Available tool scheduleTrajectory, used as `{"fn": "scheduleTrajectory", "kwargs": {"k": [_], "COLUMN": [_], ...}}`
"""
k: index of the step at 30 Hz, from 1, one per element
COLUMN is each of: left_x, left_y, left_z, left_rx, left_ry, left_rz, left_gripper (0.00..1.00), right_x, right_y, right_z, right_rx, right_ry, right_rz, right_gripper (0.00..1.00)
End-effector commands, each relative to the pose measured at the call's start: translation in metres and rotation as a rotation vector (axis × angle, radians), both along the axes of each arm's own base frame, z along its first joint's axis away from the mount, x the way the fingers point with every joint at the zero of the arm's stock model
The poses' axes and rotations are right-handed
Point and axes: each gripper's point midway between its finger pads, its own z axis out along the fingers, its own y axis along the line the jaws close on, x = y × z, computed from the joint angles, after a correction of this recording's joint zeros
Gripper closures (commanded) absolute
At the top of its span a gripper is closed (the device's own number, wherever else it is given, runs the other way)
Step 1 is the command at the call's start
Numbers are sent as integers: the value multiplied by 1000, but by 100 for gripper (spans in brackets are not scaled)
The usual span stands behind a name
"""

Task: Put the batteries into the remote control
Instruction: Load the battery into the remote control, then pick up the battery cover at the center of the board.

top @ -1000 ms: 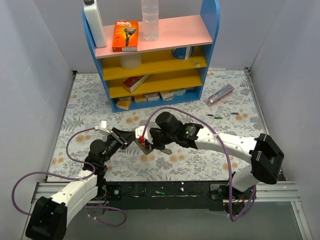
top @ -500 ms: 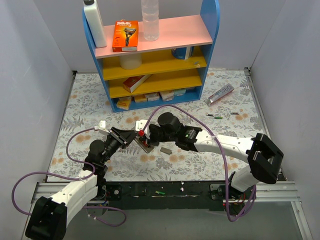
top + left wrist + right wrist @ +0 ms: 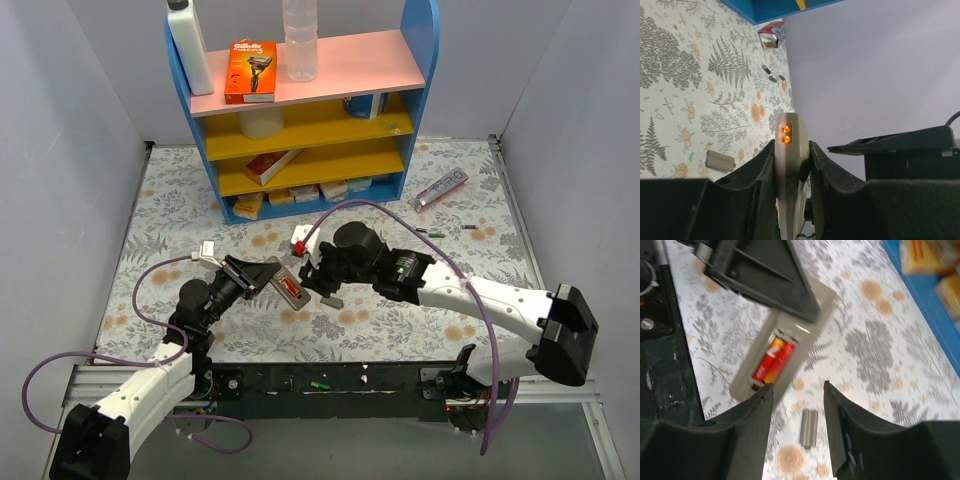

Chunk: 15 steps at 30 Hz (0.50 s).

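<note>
The remote control (image 3: 290, 288) is held off the table, grey back up, by my left gripper (image 3: 272, 277), which is shut on it. In the right wrist view its open compartment (image 3: 777, 352) holds two red batteries (image 3: 771, 361) side by side. In the left wrist view the remote control (image 3: 790, 165) stands edge-on between the fingers of my left gripper (image 3: 792, 146). My right gripper (image 3: 316, 280) hovers just right of the remote, and in its own view the right gripper (image 3: 797, 386) is open and empty. More batteries (image 3: 431, 232) lie on the mat at the right.
The loose grey cover piece (image 3: 809, 428) lies on the mat under my right gripper, the same cover piece (image 3: 330, 299) showing in the top view. A silver-purple tube (image 3: 440, 187) lies at the back right. A blue shelf (image 3: 300, 110) with boxes and bottles stands at the back.
My right gripper has opened and drawn back to the right, away from the remote. The red batteries now lie uncovered in the compartment. The left gripper still holds the remote.
</note>
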Motion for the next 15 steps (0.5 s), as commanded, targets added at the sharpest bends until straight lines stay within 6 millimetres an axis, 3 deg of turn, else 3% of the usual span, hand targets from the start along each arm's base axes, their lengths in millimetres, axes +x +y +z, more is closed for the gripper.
{"fn": "scheduleTrajectory", "kwargs": {"k": [1,3,7,11,15], "left_x": [6,7,8,9,9], "left_y": [1,2,2,4,7], "left_z": [8,7,3,1,-1], "left_rx": [72,86,107,123,129], "left_ry": [-50,-51,-44,-39,-23], "left_rz": [19,22,24,35,51], "left_gripper": [100,100,100,100,100], "right_x": [15,12,7,4,4], "right_y": [-47,-64,-95,-107,-106], "right_z": [4,-9,-55,-85,-109], "right_rx": [-77,-132,-276,-377,-441], "right_ry": [64,95,163,198,225], "right_rz": [-198,-218,-247,-272,-262], "right_gripper": [44,41,37,33,30]}}
